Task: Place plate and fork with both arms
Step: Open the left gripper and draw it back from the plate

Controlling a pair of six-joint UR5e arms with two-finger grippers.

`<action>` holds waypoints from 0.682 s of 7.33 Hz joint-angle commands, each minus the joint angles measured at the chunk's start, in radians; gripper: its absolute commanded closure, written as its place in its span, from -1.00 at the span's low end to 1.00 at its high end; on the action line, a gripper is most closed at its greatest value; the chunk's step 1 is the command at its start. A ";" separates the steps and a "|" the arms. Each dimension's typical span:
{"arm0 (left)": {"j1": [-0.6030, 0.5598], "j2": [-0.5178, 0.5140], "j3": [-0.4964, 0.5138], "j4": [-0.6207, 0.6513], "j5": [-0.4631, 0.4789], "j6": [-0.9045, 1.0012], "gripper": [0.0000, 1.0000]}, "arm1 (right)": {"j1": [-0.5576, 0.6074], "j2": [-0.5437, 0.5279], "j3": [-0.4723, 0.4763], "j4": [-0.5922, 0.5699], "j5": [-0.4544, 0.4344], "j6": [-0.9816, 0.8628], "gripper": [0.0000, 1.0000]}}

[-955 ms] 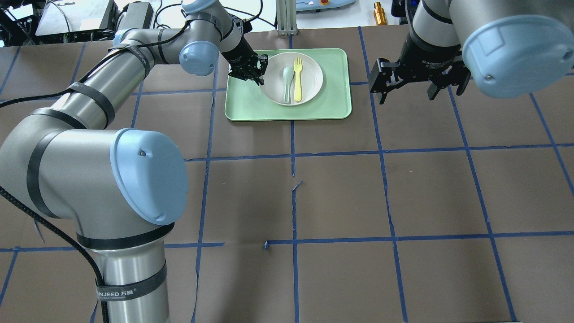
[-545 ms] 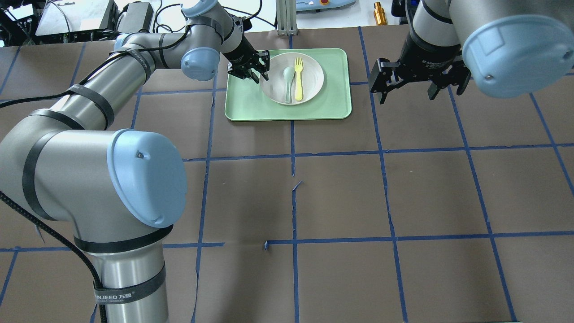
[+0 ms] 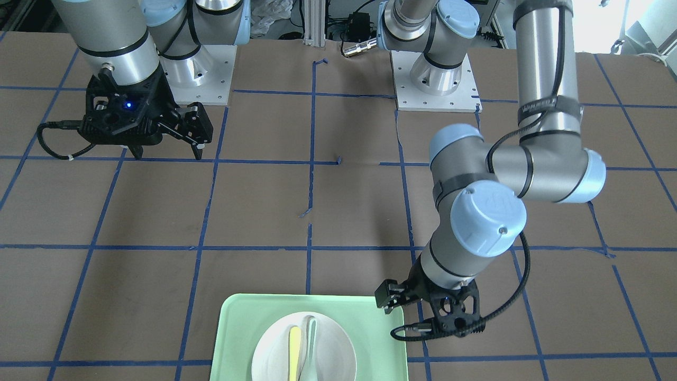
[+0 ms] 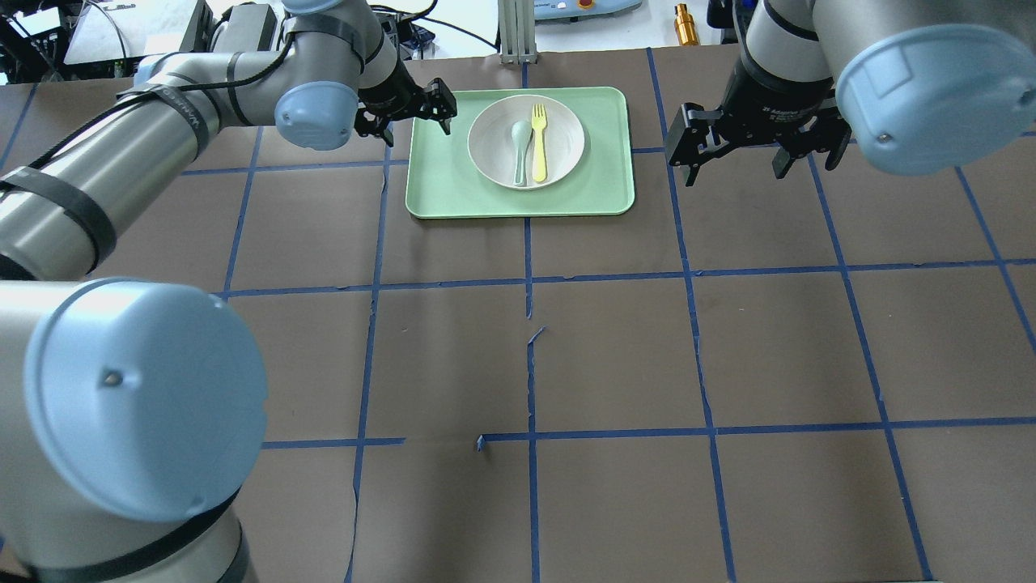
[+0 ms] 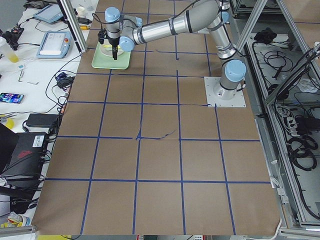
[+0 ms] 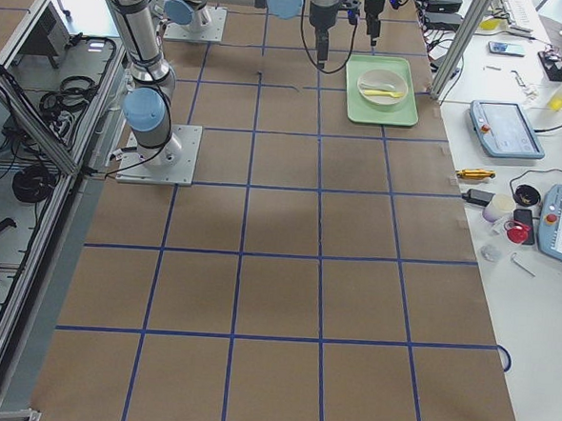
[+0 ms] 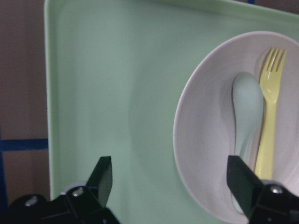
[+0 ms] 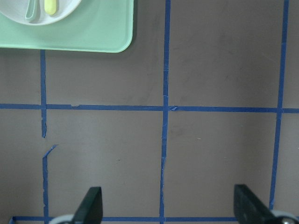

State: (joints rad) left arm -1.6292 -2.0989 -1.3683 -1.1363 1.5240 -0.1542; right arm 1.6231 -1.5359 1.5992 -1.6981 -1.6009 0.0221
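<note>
Brown table (image 4: 615,340) gridded with blue tape. Over the tray's (image 4: 441,186) left edge, left gripper (image 4: 405,123), jaws apart, empty. On the tray, plate (image 4: 566,138) carrying spoon (image 4: 518,154) and fork (image 4: 537,146). Right of the tray, right gripper (image 4: 732,174), jaws spread, empty.

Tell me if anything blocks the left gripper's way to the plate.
Nothing visible does. The left gripper is open by the tray's edge, and only bare tray lies between it and the plate. A spoon and the fork lie inside the plate, away from its near rim.
</note>
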 commanded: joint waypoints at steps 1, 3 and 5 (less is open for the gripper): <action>-0.001 0.228 -0.089 -0.208 0.048 0.001 -1.00 | 0.000 -0.001 0.002 0.000 -0.002 -0.001 -1.00; -0.014 0.395 -0.159 -0.308 0.038 0.001 -1.00 | 0.000 -0.003 0.004 0.000 -0.001 0.001 -1.00; -0.014 0.483 -0.199 -0.394 0.044 -0.010 -1.00 | 0.000 -0.006 0.005 0.000 0.002 0.002 -1.00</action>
State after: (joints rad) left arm -1.6420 -1.6766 -1.5349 -1.4812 1.5660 -0.1552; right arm 1.6230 -1.5393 1.6037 -1.6981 -1.6010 0.0233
